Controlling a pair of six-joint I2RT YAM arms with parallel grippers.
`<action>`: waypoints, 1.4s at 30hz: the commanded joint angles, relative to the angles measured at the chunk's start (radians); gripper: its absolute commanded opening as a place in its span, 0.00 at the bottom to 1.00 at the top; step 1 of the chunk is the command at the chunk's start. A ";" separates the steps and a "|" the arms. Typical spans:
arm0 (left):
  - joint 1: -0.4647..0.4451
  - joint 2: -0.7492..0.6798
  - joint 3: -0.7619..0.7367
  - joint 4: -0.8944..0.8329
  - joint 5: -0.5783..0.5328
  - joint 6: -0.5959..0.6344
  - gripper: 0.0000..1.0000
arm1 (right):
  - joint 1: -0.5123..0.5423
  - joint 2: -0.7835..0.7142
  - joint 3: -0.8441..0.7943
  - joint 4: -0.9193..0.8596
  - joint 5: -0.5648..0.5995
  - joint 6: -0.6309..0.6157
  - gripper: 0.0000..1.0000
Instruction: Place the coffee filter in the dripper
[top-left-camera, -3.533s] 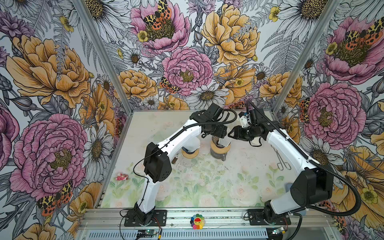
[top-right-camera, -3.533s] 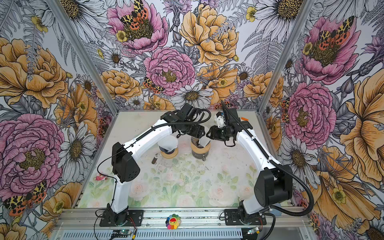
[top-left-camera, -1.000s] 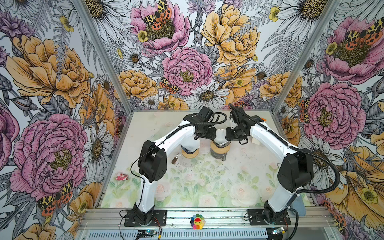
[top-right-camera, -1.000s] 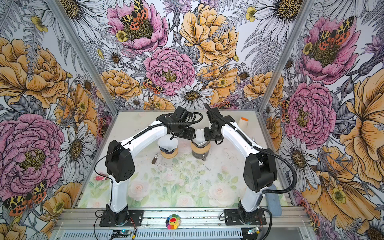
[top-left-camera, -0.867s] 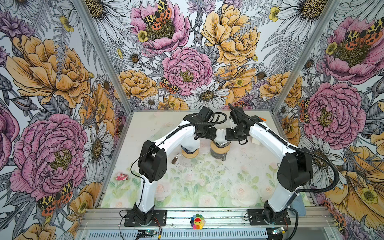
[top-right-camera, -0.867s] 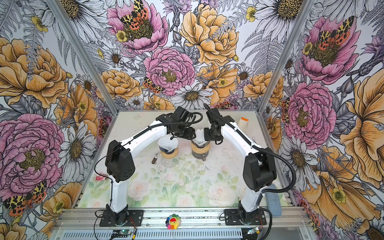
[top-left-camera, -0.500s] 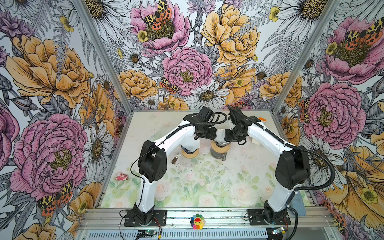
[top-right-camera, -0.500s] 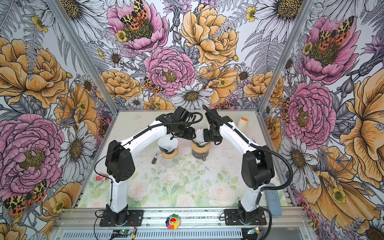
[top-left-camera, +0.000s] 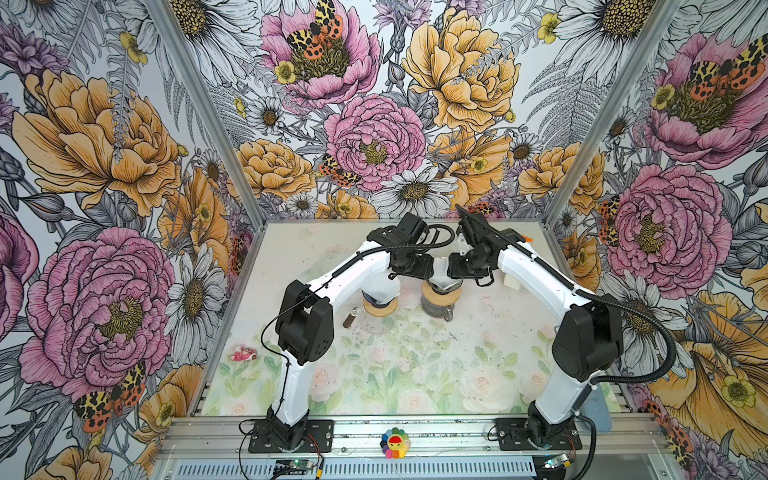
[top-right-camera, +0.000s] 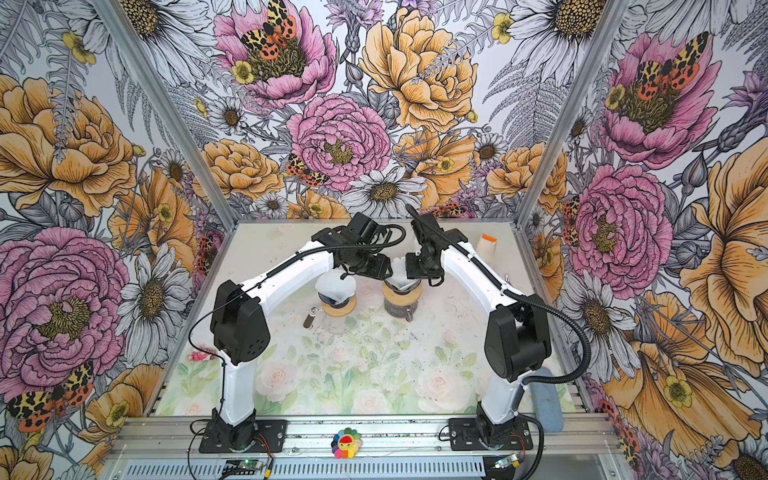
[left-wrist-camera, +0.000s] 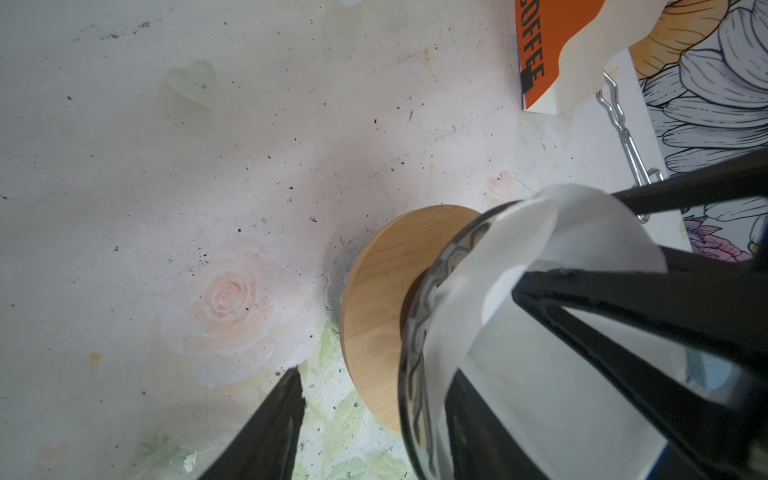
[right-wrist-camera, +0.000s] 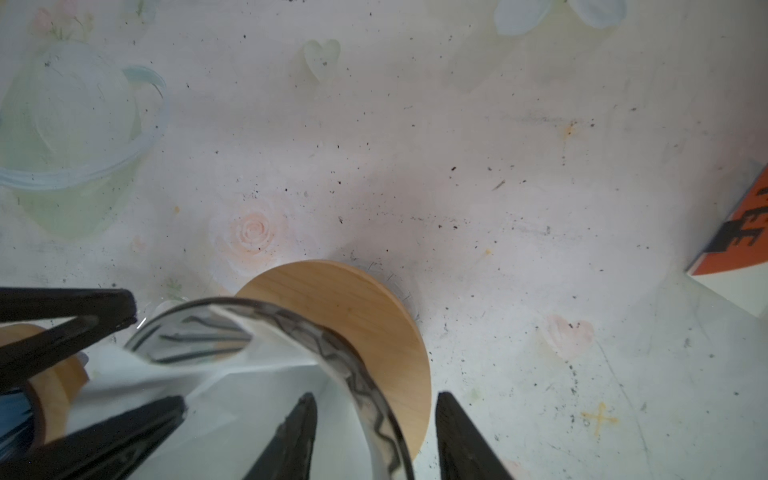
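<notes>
The glass dripper stands on a round wooden collar over a glass carafe in mid-table. The white coffee filter sits in its mouth, crumpled, with one edge rising above the rim. My left gripper is open: one finger hangs outside the dripper, the other is inside against the paper. My right gripper is open too and straddles the opposite rim, with gaps on both sides. In both top views the two gripper heads meet over the dripper.
Another dripper with a filter in it stands just left on its own wooden collar. An orange coffee bag stands at the back right with metal tongs near it. A brown cylinder and a small pink toy lie left.
Since the oldest frames both grippers have shifted left and closed in on the dripper. Over the last second the right arm has drawn slightly left; the left arm is still.
</notes>
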 joint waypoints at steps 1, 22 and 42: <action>0.003 -0.009 0.020 0.029 0.019 -0.011 0.56 | 0.009 -0.066 0.037 -0.002 0.029 -0.011 0.49; -0.002 -0.014 0.003 0.029 -0.019 -0.009 0.56 | 0.004 0.001 -0.029 -0.005 0.119 -0.018 0.49; -0.002 -0.070 0.013 0.062 -0.027 -0.025 0.60 | 0.004 -0.074 0.000 -0.002 0.048 -0.015 0.50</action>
